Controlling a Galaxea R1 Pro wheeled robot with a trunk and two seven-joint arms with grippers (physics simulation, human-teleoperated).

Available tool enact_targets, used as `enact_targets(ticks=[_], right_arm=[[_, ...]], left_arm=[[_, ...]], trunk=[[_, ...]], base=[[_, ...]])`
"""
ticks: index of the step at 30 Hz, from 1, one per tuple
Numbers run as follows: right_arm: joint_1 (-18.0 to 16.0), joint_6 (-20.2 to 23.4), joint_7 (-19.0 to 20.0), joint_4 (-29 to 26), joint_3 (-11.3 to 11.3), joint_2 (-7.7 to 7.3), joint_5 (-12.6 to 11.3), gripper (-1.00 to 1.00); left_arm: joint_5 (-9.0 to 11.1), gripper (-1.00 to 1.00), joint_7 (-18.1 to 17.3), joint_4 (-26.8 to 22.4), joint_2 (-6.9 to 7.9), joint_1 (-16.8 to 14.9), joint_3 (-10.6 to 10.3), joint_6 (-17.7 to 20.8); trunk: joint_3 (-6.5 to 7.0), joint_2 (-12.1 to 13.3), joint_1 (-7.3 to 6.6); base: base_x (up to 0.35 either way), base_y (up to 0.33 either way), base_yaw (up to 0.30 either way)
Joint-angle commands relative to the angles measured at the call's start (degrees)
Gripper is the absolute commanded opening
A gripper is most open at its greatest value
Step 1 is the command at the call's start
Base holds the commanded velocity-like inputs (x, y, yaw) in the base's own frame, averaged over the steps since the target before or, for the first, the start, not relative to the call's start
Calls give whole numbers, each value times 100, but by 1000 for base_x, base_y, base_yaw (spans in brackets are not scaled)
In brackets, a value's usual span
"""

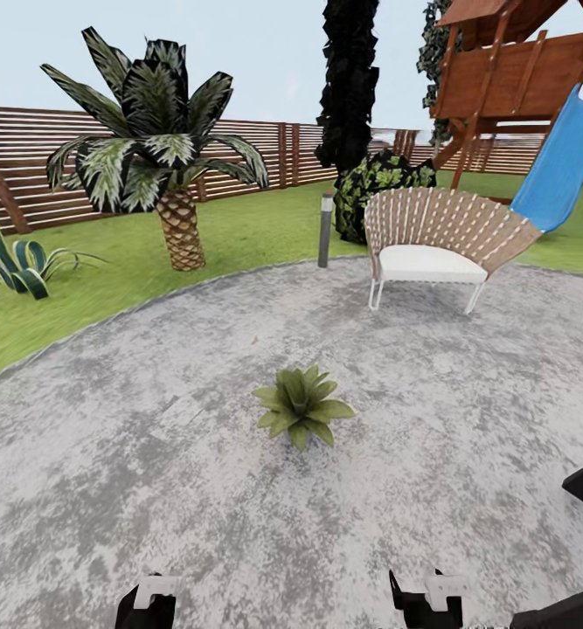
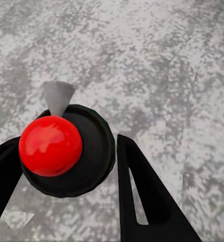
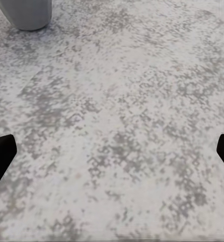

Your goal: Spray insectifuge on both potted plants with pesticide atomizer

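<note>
One potted plant [image 1: 301, 406], a low rosette of pointed olive-green leaves, sits in the middle of the round grey paved patio [image 1: 466, 419] of the garden, a short way ahead of me. The pesticide atomizer is in view in the left wrist view. My left gripper [image 1: 156, 603] and right gripper [image 1: 426, 598] hang low at the near edge of the head view, well short of the plant. In the left wrist view the left gripper [image 2: 66, 141] is closed on the atomizer, with a red knob on a black disc [image 2: 51, 146] between its fingers. The right gripper [image 3: 112, 151] is open over bare paving.
A woven chair with a white seat [image 1: 435, 245] stands at the patio's far right, with a grey bollard lamp [image 1: 326, 229] beside it. A palm tree [image 1: 164, 148] grows on the lawn at left. A blue slide [image 1: 562, 166], a dark bush [image 1: 374, 188] and a slatted fence [image 1: 29, 157] lie beyond.
</note>
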Motion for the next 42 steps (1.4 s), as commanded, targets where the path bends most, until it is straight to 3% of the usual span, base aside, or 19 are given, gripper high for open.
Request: enact_targets(ticks=[1, 18, 42], right_arm=[[-3, -19, 3, 3, -2, 0, 1, 100], [-3, -25, 7, 3, 6, 44, 1, 100], [-5, -18, 11, 11, 13, 51, 1, 100]], left_arm=[[-13, -100, 10, 3, -1, -2, 3, -18], [-13, -100, 10, 3, 0, -2, 3, -18], [-13, -100, 6, 0, 5, -2, 2, -20]], trunk=[[-4, -2, -1], [-4, -2, -1], [-4, -2, -1]], base=[[51, 215, -194], [43, 96, -49], [230, 0, -135]])
